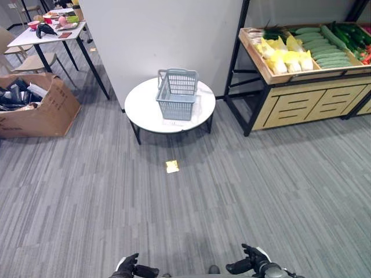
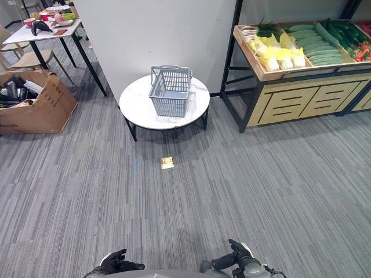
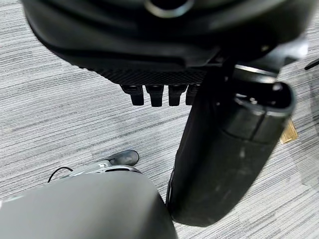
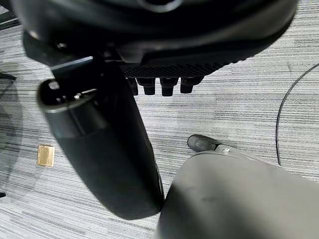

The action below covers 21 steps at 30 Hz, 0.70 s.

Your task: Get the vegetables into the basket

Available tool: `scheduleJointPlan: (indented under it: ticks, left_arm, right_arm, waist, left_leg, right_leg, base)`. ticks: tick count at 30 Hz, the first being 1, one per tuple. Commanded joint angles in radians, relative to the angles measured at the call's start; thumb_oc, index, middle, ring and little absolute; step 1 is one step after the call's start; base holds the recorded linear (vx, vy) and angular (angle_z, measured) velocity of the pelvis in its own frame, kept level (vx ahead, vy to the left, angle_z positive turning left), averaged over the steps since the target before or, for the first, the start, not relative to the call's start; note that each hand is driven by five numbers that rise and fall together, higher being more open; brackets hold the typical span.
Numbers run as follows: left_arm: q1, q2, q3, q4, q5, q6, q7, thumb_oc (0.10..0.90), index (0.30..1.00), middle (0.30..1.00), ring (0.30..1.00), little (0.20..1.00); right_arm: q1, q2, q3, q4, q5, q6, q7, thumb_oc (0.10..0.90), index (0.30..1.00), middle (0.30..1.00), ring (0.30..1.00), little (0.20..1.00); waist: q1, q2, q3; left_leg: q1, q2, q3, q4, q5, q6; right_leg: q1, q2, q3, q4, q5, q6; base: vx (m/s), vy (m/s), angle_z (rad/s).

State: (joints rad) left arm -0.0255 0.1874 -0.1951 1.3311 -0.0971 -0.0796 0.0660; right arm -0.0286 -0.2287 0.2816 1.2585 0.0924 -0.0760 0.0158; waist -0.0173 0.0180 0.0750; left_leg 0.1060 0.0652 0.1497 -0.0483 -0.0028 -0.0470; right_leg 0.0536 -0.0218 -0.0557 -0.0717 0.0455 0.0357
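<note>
A grey-blue plastic basket (image 1: pixel 177 92) stands upright on a round white table (image 1: pixel 145 107) straight ahead, some way off across the carpet. To the right, a wooden produce stand (image 1: pixel 301 98) carries the vegetables: green cucumbers (image 1: pixel 324 51), pale yellow leafy heads (image 1: pixel 284 57) and some red ones (image 1: pixel 365 55) at the far edge. My left hand (image 1: pixel 130 268) and right hand (image 1: pixel 250 263) hang low at the near edge, far from both basket and stand. Both hands are open and hold nothing; their fingers (image 3: pixel 154 94) and fingers (image 4: pixel 167 85) hang relaxed above the carpet.
A white partition wall (image 1: pixel 162 35) rises right behind the round table. At the left stand an open cardboard box (image 1: pixel 40 107) and a white desk (image 1: pixel 46 32) with clutter and chairs. A small brass floor plate (image 1: pixel 172 167) lies in the grey carpet.
</note>
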Motion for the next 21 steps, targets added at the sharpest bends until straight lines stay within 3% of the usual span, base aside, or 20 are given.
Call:
scheduleJointPlan:
  ticks: [1, 21]
  left_arm:
    - [0.003, 0.017, -0.010, 0.040, 0.024, 0.002, -0.001, 0.900, 1.000, 1.000, 1.000, 1.000]
    - [-0.008, 0.035, -0.021, 0.056, 0.058, 0.014, 0.018, 0.900, 1.000, 1.000, 1.000, 1.000]
  right_arm:
    - [0.005, -0.003, 0.054, 0.059, -0.020, 0.007, 0.002, 0.900, 1.000, 1.000, 1.000, 1.000]
    - [0.003, -0.019, 0.054, 0.050, -0.040, 0.014, -0.011, 0.900, 1.000, 1.000, 1.000, 1.000]
  waist:
    - [-0.008, -0.053, 0.002]
    - [-0.020, -0.054, 0.010]
  left_leg:
    - [0.007, 0.033, -0.027, -0.039, 0.012, -0.042]
    - [0.016, 0.049, -0.023, -0.039, 0.009, -0.046]
  right_leg:
    - [0.007, -0.108, 0.033, -0.016, 0.042, 0.110]
    - [0.012, -0.090, 0.037, -0.016, 0.028, 0.098]
  base:
    - [0.00, 0.000, 0.00]
    - [0.01, -0.004, 0.00]
